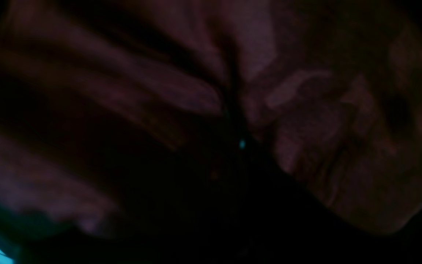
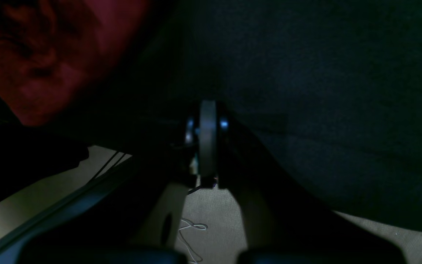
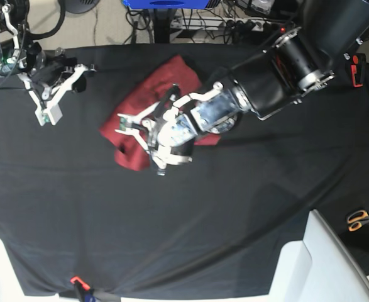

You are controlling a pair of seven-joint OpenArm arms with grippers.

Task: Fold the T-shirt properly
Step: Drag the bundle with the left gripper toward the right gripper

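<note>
Toward the far edge of the black cloth-covered table, the crumpled brick-red knit T-shirt is pinched by the closed left gripper; bunched layers could be dragged askew. Off at the far corner, the right gripper is closed on nothing.

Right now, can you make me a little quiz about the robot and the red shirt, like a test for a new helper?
1. True or false: the red shirt lies flat and fully spread out on the black cloth.
2. Which gripper is over the shirt: A) left gripper B) right gripper C) neither?
3. What orange-handled tool sits at the table's edge, far from the shirt?

Key:
1. False. It is bunched into a small crumpled heap.
2. A. The right gripper is shut and off to the side, away from the shirt.
3. The scissors.
</note>
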